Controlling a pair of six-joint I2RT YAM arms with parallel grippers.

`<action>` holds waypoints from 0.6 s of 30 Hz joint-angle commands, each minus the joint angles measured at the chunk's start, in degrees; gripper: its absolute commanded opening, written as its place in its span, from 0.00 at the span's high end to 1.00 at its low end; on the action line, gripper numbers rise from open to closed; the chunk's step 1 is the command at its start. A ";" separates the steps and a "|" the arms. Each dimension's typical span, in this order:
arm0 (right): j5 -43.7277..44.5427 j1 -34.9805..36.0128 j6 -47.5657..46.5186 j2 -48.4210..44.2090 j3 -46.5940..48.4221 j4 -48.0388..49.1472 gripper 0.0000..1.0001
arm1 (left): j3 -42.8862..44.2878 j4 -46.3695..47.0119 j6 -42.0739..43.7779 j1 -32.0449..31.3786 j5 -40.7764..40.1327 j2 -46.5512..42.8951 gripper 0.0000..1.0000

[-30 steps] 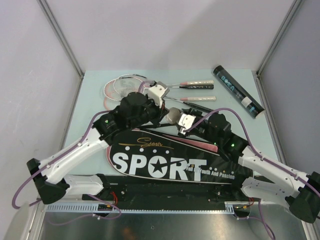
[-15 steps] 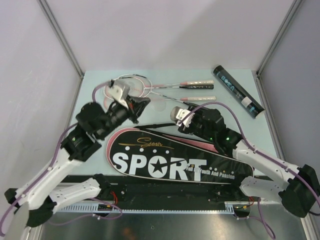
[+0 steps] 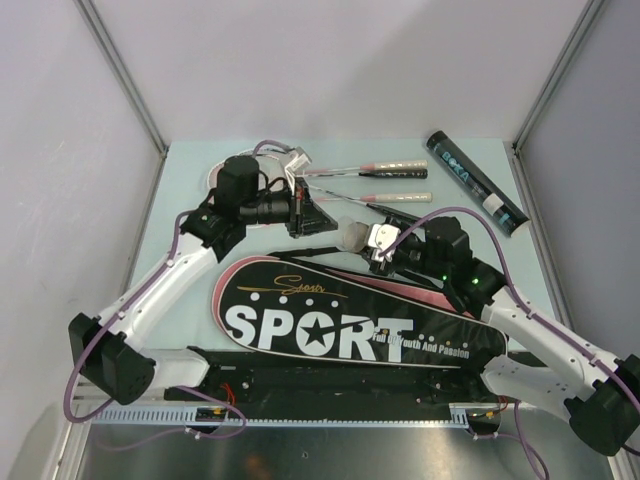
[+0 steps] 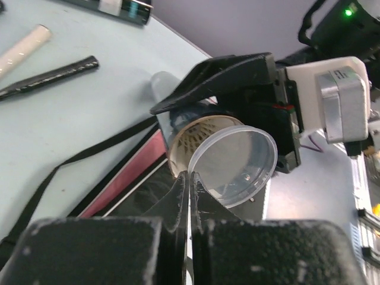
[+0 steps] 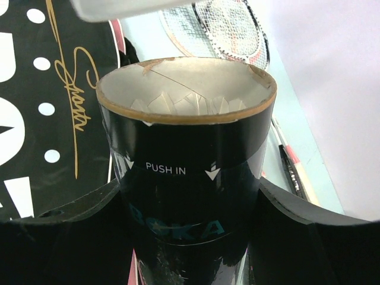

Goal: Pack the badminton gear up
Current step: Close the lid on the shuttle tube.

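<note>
My right gripper (image 5: 187,202) is shut on a dark tube (image 5: 185,157) with teal print, held near its open end. White feather shuttlecocks (image 5: 184,104) sit inside it. In the top view this right gripper (image 3: 364,242) is over the far edge of the racket bag. My left gripper (image 4: 190,178) is shut on the rim of a clear plastic lid (image 4: 237,163), right in front of the tube's mouth (image 4: 193,135). From above, the left gripper (image 3: 318,215) points right at the tube. Pink-and-white rackets (image 3: 345,180) lie at the back, and a second tube (image 3: 478,185) at the back right.
A black racket bag (image 3: 340,325) printed SPORT lies across the near table with its pink inner edge showing. Its black strap (image 4: 89,155) trails on the pale table. Racket handles (image 4: 53,74) lie just beyond the tube. Frame posts stand at both sides.
My left arm swung out left over the racket heads, then back right and nearer, to the tube's mouth. The right gripper and its tube shifted only slightly.
</note>
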 commanded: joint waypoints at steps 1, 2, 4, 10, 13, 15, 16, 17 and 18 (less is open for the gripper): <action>-2.26 0.06 -0.64 -1.98 3.13 1.82 0.91 | 2.88 1.05 -1.06 -0.52 8.53 1.14 1.00; -2.44 0.06 -0.38 -2.07 3.13 2.09 0.91 | 2.88 0.88 -0.97 -0.70 8.71 1.49 1.00; -2.88 0.23 -0.03 -2.24 3.22 2.70 0.91 | 3.15 0.53 -0.62 -1.40 8.62 2.28 1.00; -2.53 1.20 -0.11 -2.24 3.13 2.80 0.91 | 6.91 -5.43 3.85 -3.77 1.60 4.65 1.00; -1.83 1.64 -0.29 -2.33 3.22 2.62 0.92 | 8.15 -6.76 4.65 -4.12 -1.13 5.80 1.00; -1.47 1.73 -0.29 -2.51 3.13 2.62 0.92 | 8.42 -7.99 5.53 -4.48 -4.10 5.62 1.00; -1.47 1.73 -0.29 -2.59 3.22 2.79 0.92 | 8.33 -8.17 5.88 -4.56 -4.82 5.45 1.00; -1.47 1.82 -0.38 -2.77 3.13 2.79 0.92 | 8.33 -8.44 6.06 -4.65 -5.35 5.36 1.00; -1.47 1.82 -0.29 -2.77 3.22 2.79 0.92 | 8.68 -9.57 6.84 -4.83 -6.22 5.54 1.00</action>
